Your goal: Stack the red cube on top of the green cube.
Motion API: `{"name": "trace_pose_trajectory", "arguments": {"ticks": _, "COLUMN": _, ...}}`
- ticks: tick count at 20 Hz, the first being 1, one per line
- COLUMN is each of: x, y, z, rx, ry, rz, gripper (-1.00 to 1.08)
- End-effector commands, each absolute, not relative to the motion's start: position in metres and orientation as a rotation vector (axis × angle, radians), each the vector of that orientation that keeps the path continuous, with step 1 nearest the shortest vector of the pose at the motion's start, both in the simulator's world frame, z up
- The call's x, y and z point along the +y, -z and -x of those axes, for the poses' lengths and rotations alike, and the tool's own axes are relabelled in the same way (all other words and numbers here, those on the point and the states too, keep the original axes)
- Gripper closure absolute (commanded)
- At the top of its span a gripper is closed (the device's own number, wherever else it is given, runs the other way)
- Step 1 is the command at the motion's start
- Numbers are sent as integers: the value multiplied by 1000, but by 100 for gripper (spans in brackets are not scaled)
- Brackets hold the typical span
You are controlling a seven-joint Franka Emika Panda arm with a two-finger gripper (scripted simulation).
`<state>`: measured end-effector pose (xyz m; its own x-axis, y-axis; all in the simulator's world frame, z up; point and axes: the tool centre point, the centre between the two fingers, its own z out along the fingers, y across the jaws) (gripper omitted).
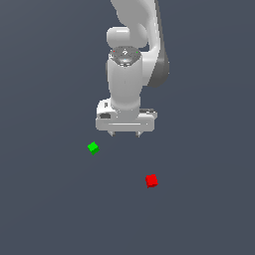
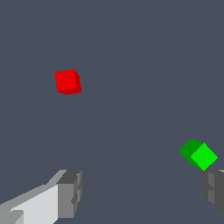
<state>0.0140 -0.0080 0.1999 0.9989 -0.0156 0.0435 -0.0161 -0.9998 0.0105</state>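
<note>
With the hand (image 1: 125, 134) released and empty, centre over the red cube (image 1: 152, 181), align fingers to faces, then descend, avoiding the green cube (image 1: 93, 148).

Bare floor surrounds red cube (image 1: 152, 181), green cube (image 1: 93, 148) well apart

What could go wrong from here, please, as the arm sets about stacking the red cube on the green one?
1. The open gripper holds nothing, and the red cube lies apart from it; a slightly off descent could knock the cube away.
2. The green cube sits turned relative to the red cube and is tiny, so a small placement error could leave the stack unstable.
</note>
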Motion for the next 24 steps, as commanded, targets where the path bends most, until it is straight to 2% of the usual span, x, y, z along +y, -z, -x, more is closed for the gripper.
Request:
{"name": "trace_pose_trajectory", "arguments": {"ticks": 1, "x": -8, "y": -200, "z": -14, "rx": -25, "ry": -68, "rz": -3130, "gripper": -92}}
{"name": "trace_pose_trajectory", "arguments": {"ticks": 11, "x": 4, "y": -184, "z": -29, "rx": 5, "ry": -60, "rz": -3132, "gripper": -92}}
{"name": "trace_pose_trajectory", "arguments": {"ticks": 24, "x": 52, "y": -126, "z": -83, "rx": 117, "ry": -30, "rz": -3136, "gripper": -92}}
